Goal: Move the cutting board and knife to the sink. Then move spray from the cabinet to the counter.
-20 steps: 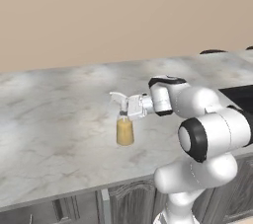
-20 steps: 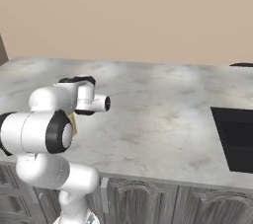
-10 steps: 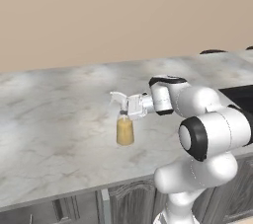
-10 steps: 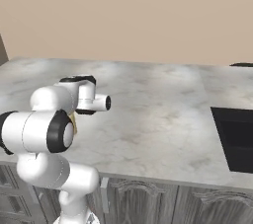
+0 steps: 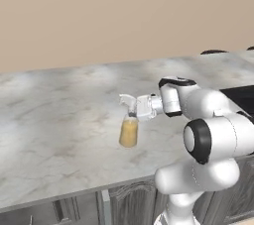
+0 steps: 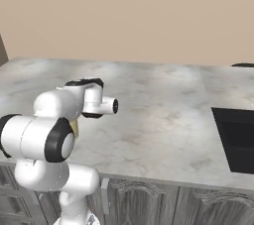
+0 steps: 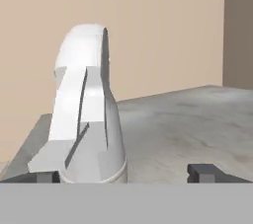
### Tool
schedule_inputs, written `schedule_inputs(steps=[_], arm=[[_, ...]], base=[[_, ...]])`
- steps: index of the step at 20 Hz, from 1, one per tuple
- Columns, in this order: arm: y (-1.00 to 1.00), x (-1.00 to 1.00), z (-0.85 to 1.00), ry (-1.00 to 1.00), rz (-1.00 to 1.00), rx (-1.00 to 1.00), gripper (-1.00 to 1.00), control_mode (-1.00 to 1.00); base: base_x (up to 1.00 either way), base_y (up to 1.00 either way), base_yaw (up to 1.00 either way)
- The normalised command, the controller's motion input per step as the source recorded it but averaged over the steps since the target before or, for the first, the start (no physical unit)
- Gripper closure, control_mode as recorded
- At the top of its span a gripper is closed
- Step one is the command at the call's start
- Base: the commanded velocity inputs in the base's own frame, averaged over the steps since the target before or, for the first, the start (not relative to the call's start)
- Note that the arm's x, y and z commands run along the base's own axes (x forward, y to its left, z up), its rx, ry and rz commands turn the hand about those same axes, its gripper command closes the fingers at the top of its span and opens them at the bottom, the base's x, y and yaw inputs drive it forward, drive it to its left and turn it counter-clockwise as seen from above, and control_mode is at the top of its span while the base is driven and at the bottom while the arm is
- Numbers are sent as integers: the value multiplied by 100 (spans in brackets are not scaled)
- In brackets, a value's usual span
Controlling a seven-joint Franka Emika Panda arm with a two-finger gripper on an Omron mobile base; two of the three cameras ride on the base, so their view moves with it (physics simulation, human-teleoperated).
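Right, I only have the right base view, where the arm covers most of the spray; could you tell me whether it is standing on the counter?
Observer: Yes. In the left base view the spray stands tilted on the counter, just in front of the hand.
Operator: Thank you. Are the fingers closed on it?
Observer: No. The hand view shows the fingers set wide apart, with a clear gap between one fingertip and the spray's white head.
Operator: And on the other side?
Observer: There the head overlaps the other fingertip in the hand view, so I cannot tell whether they touch.
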Motion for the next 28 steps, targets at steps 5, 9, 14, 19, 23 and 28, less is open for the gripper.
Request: schedule_inputs(steps=[5,9,14,19,23,28], arm=[[-56,-32,0,0,0,0,-100,-100],[-29,-25,-2,-1,0,-1,-100,-100],[10,0,0,-6,0,0,-100,-100],[10,-2,9,4,-1,-3,-100,-100],[-48,-56,80,23,-11,-7,-100,-100],[-53,-68,100,30,-18,-19,-100,-100]], base=[[0,0,0],[0,0,0],[0,0,0],[0,0,0],[0,0,0],[0,0,0]])
